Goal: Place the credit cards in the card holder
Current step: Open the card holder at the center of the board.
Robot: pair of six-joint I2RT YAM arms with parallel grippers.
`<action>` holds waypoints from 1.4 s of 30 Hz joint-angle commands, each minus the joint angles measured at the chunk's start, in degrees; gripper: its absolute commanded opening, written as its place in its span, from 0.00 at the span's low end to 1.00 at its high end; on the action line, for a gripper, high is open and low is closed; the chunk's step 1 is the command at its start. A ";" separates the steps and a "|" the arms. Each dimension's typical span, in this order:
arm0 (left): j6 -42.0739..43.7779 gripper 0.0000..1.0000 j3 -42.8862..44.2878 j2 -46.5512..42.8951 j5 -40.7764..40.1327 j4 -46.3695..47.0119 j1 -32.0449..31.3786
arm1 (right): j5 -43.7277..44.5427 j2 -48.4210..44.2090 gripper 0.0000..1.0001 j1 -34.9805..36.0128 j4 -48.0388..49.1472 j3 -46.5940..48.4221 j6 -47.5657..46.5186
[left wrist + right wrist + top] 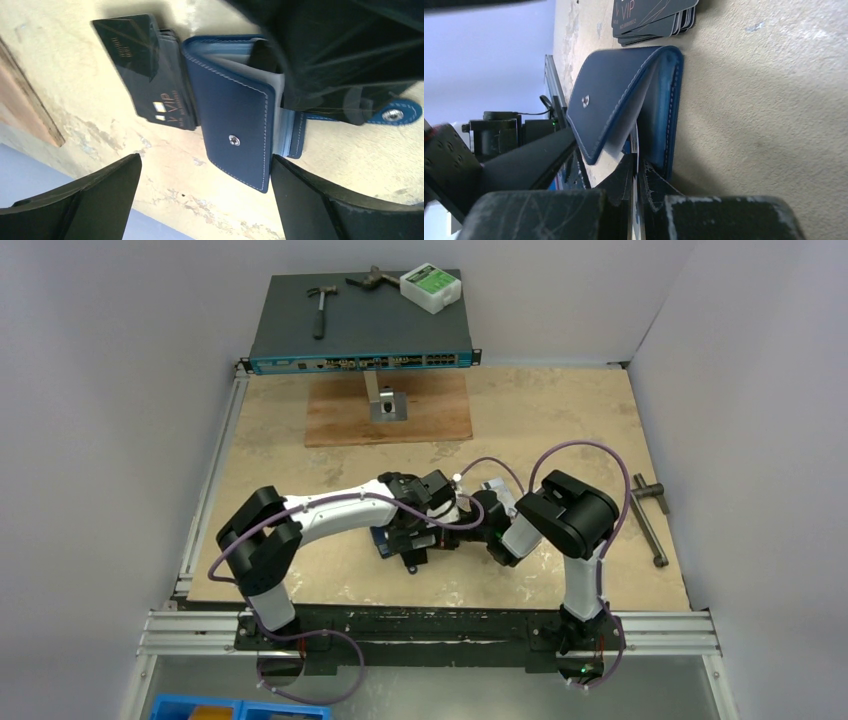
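Observation:
The navy card holder (235, 115) lies partly open on the table, its snap tab (395, 114) flung out to one side. A stack of black credit cards (145, 65) rests just beside it, also seen in the right wrist view (654, 15). My right gripper (636, 159) is shut on a thin pale inner sleeve of the holder, held edge-on with its far end between the holder's flaps (624, 100). My left gripper (205, 165) is open wide, one finger on each side of the holder's near corner, touching nothing. From above, both grippers meet over the holder (383, 540).
A network switch (360, 335) stands at the back with a hammer (320, 310) and a white-green box (430, 287) on it. A wooden board (388, 410) lies in front of it. A metal tool (650, 515) lies at the right, and a blue bin (200, 708) sits below the left base.

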 commanded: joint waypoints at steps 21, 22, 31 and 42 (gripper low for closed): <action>-0.32 0.48 11.41 4.03 5.72 -2.72 12.02 | 5.71 3.23 0.00 1.55 -13.03 -1.13 -5.22; -0.92 0.41 12.44 4.94 7.64 -4.20 13.18 | 5.65 2.89 0.00 1.60 -13.26 -1.11 -5.33; -8.73 0.00 19.20 11.09 29.16 -16.53 18.61 | 3.52 -4.69 0.00 -0.06 -19.76 -0.51 -8.69; -15.11 0.00 12.13 10.10 42.83 -16.46 18.94 | 1.03 -17.90 0.00 -2.18 -32.68 2.76 -11.90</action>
